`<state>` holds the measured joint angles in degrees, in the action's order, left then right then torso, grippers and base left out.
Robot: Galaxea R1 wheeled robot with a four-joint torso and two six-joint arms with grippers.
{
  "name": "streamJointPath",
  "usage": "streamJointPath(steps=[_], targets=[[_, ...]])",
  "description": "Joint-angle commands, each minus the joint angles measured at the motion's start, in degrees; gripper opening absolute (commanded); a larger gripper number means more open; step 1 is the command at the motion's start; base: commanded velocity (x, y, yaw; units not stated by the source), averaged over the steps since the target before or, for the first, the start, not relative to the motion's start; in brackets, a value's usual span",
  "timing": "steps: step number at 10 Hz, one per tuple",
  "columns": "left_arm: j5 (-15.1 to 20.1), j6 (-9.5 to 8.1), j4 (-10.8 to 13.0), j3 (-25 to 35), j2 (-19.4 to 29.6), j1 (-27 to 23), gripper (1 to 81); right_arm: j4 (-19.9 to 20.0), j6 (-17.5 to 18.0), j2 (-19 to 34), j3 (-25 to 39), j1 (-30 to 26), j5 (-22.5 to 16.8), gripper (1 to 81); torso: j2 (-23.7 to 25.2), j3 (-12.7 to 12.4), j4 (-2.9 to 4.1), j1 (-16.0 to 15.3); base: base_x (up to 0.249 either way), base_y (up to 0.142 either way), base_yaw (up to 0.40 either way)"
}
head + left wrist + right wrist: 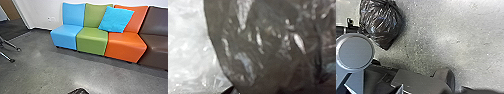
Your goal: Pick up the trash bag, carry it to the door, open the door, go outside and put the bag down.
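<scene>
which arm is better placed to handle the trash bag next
Left, most likely: the trash bag looms large and close in the left wrist view, while the right wrist view shows it smaller, farther off.

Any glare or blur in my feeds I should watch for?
Head view: pale glare on the grey floor, soft shine on the brown seat. Left wrist view: bag blurred, streaked with bright highlights. Right wrist view: floor washed pale, glints on the bag.
</scene>
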<state>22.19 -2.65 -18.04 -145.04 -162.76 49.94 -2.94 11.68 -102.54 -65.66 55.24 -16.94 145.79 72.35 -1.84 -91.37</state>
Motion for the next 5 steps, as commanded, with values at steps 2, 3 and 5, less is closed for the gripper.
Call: streamJointPath(steps=[2,3,5], targets=[[-0.5,0.62,3.2,-2.3,-1.4,-5.1,81.1,1.1,0.1,3.1,0.9,-3.0,-3.1,81.1,0.0,0.0,0.00,0.0,0.000,0.000,0.000],[-0.5,0.62,3.5,-2.6,-1.6,-5.0,81.1,1.2,0.1,3.0,1.0,-3.0,-3.1,81.1,0.0,0.0,0.00,0.0,0.000,0.000,0.000],[-0.5,0.62,4.2,-3.5,-2.0,-5.1,81.1,1.1,0.1,2.9,1.2,-2.8,-3.1,81.1,0.0,0.0,0.00,0.0,0.000,0.000,0.000]])
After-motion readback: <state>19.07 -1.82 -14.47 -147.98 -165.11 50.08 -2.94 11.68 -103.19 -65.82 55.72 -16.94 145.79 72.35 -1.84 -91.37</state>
